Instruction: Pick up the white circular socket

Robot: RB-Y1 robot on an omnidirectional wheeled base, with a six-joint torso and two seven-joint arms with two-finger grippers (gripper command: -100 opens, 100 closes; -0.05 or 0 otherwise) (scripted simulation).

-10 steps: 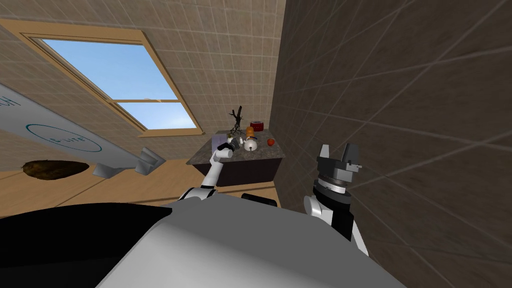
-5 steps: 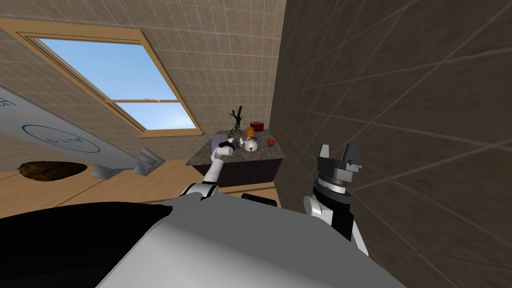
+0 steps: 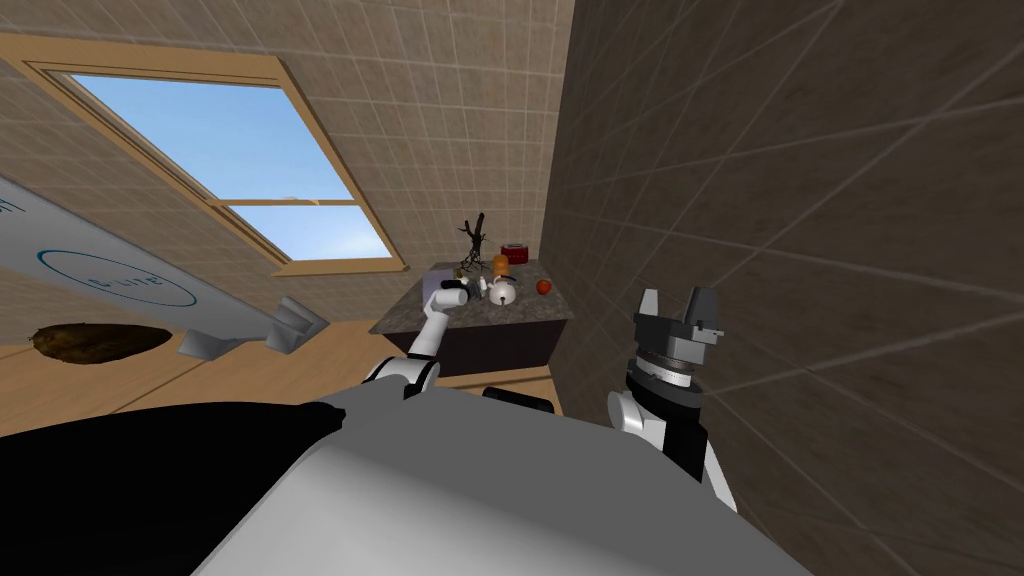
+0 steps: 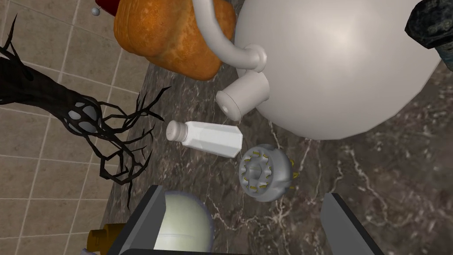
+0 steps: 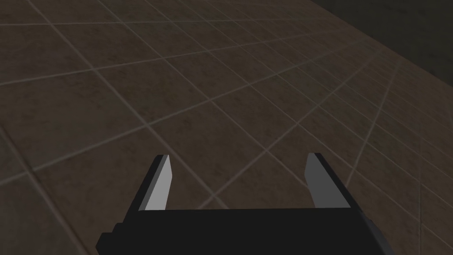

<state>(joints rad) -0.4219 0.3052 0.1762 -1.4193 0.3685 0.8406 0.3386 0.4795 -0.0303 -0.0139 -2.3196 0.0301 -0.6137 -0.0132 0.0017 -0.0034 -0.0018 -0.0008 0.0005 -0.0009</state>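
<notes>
approach step; left gripper (image 4: 243, 195) spread above the round socket (image 4: 265, 172), apparently not yet straddled; descent then closing needed; right gripper (image 5: 236, 170) spread, unused

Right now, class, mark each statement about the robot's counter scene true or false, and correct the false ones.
1. The left gripper is open. True.
2. The socket is clamped between its fingers. False: it rests on the dark counter, apart from both fingers.
3. The white shaker stands upright. False: it lies on its side next to the socket.
4. The right gripper is open and holds nothing. True.
</notes>
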